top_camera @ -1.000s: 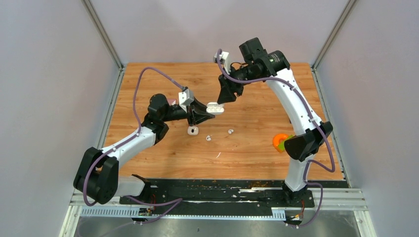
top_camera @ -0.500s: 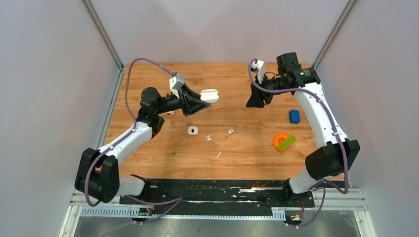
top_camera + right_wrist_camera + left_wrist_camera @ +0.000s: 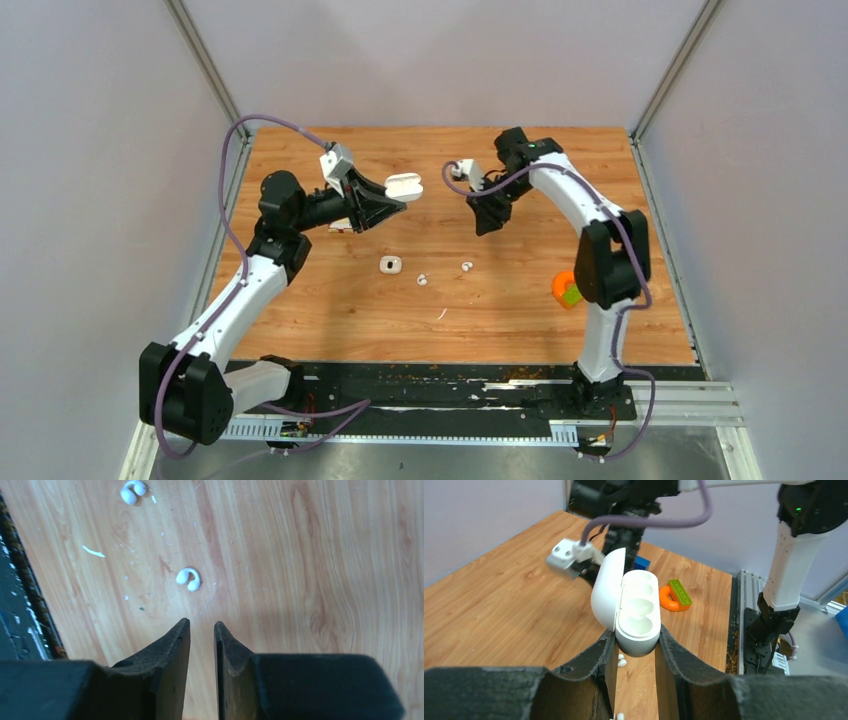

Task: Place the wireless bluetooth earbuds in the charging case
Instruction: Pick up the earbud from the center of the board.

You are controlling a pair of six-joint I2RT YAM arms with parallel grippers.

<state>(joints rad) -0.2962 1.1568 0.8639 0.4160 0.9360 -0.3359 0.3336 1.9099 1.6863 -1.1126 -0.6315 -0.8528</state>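
My left pincer (image 3: 638,642) is clenched on the lower body of the charging case (image 3: 636,610) and holds it in the air over the far left part of the bench (image 3: 330,300). The case lid is swung open to the left, and both moulded wells inside are bare. My right pincer (image 3: 201,625) hangs over the middle of the bench pointing down. Its fingers are drawn almost together with only a thin gap, and nothing is between them.

The earbuds (image 3: 466,266) lie loose on the wood, well apart from the case. From the right wrist, one sits just ahead of the fingertips and the other farther off toward the upper left. A thin white sliver (image 3: 93,552) lies between them and the black strip at the near edge. An orange piece (image 3: 562,287) with a green brick (image 3: 573,294) on it rests by the right arm.
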